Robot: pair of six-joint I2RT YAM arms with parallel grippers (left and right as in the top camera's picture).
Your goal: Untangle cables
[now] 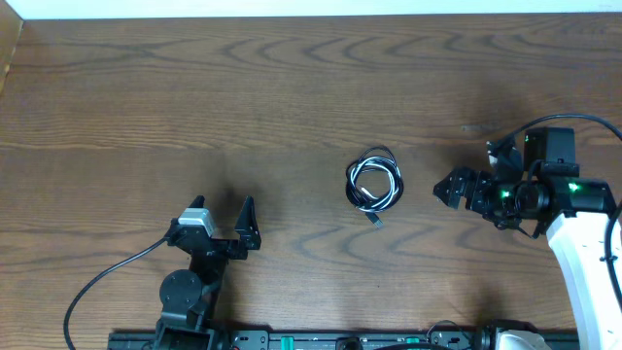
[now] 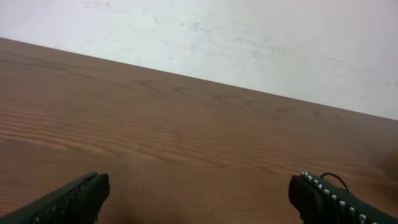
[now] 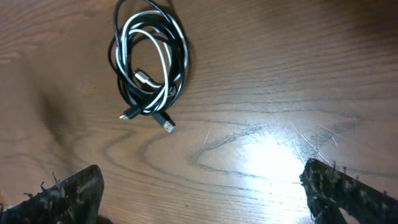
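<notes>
The cables (image 1: 374, 183) lie as one small coiled bundle of black and white cords in the middle of the table, with a plug end sticking out at the near side. In the right wrist view the cables (image 3: 149, 62) sit at the upper left, well ahead of the fingers. My right gripper (image 1: 472, 169) stands open just to the right of the bundle, not touching it; in its own view the right gripper (image 3: 202, 190) holds nothing. My left gripper (image 1: 222, 208) is open at the front left, far from the bundle. Only bare wood shows between the jaws of the left gripper (image 2: 199, 196).
The wooden table (image 1: 292, 87) stretches wide around the bundle. A pale wall (image 2: 249, 37) rises behind its far edge. A thick black wire (image 1: 107, 277) runs from the left arm toward the front edge. The right arm's white body (image 1: 583, 253) stands at the front right.
</notes>
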